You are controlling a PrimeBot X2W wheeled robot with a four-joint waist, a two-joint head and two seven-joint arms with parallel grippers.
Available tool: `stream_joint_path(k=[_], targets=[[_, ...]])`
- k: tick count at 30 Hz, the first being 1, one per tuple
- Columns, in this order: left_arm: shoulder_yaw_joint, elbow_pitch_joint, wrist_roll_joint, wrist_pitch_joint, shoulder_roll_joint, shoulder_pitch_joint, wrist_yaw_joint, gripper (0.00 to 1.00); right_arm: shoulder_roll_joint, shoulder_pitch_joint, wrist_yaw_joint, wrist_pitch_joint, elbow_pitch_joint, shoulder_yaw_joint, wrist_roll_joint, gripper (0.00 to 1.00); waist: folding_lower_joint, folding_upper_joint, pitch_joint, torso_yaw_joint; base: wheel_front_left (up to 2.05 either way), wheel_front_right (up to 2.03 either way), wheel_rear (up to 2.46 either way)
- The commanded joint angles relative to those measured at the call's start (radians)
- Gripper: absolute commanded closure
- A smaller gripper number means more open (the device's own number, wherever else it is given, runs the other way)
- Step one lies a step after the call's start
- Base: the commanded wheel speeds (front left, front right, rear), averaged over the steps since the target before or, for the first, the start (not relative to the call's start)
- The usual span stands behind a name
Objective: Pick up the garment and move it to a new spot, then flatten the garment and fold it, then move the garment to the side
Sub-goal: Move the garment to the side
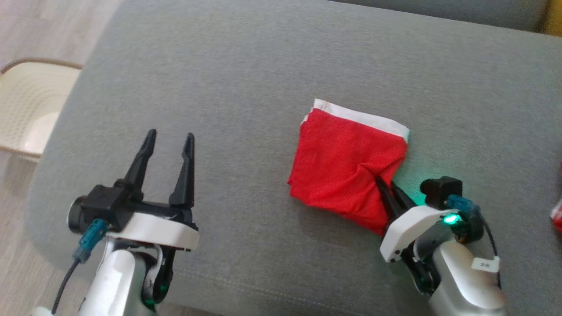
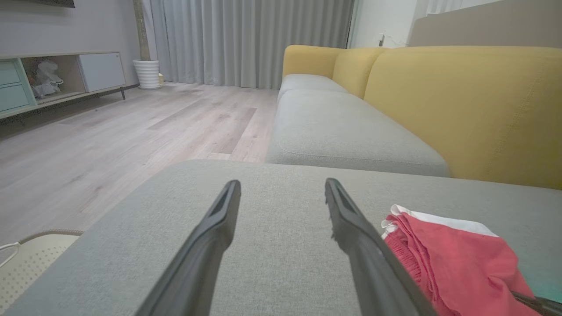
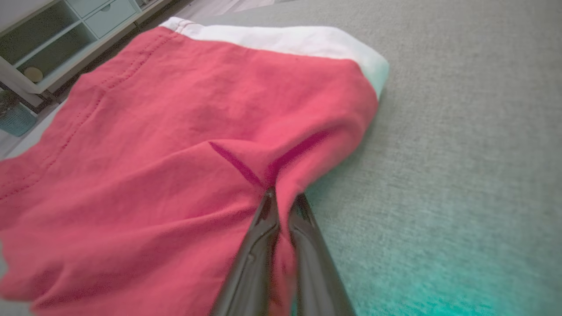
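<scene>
Now right tool (image 1: 385,184) tight on garment (image 1: 340,158)

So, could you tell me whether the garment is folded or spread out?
Folded: the garment lies as a compact red square, its layered edges stacked along one side.

**Dark fingers, white shells, teal plugs**

The left gripper (image 1: 170,134) has two long black fingers (image 1: 141,160) that taper to points. They sit on a black block (image 1: 105,199) above a glossy white shell (image 1: 151,230). A teal plug (image 1: 90,237) with a dark cable (image 1: 66,281) joins its side, and a green light (image 1: 151,302) shows low on the pale forearm (image 1: 116,281). The right gripper (image 1: 385,182) is built alike, with a black camera box (image 1: 441,188), a bright green lamp (image 1: 448,218) and a small white label (image 1: 485,264), its dark print too small to read.
</scene>
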Motion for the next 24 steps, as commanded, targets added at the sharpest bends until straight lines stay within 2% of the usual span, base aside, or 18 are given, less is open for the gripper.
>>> stream_joint_path(k=[1,7,13,16,24], targets=[[0.051,-0.039,0.013,-0.012,0.012,-0.029,-0.007,0.0,0.004,0.01,0.007,-0.002,-0.02,0.042,-0.007,1.0,-0.0001,0.0,0.001,-0.056,0.0,0.0,0.0],[0.072,-0.052,0.029,-0.012,0.015,-0.02,-0.018,0.0,0.004,0.018,0.007,0.013,-0.094,0.081,-0.065,1.0,-0.0001,0.0,0.003,-0.154,0.0,0.0,0.0],[0.091,-0.069,0.039,-0.012,0.022,-0.015,-0.032,0.0,-0.02,0.058,0.007,0.09,-0.233,0.077,-0.172,1.0,-0.0001,0.0,0.018,-0.275,0.0,0.0,0.0],[0.101,-0.078,0.042,-0.012,0.026,-0.017,-0.037,0.0,-0.078,0.069,0.007,0.153,-0.323,0.088,-0.19,1.0,-0.0001,0.0,0.033,-0.334,0.0,0.0,0.0],[0.115,-0.099,0.045,-0.012,0.034,-0.032,-0.051,0.0,-0.32,0.0,0.007,0.322,-0.526,0.134,-0.156,1.0,-0.0001,0.0,0.085,-0.453,0.0,0.0,0.0]])
